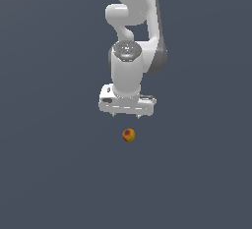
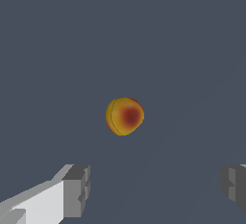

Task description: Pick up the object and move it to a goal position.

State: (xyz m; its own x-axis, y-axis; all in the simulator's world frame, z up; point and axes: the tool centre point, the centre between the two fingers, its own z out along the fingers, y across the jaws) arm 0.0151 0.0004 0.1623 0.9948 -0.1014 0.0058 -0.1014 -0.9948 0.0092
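The object is a tiny round ball mottled orange, yellow and red, lying on the flat dark grey surface. My white gripper hangs above it, pointing down, with its short fingers spread apart. In the wrist view the ball lies in the middle of the picture, clear of both grey fingertips, which stand wide apart on either side. The gripper is open and empty. Nothing touches the ball.
The white arm rises behind the gripper toward the top of the exterior view. The dark grey surface stretches uniformly in all directions with no other objects on it.
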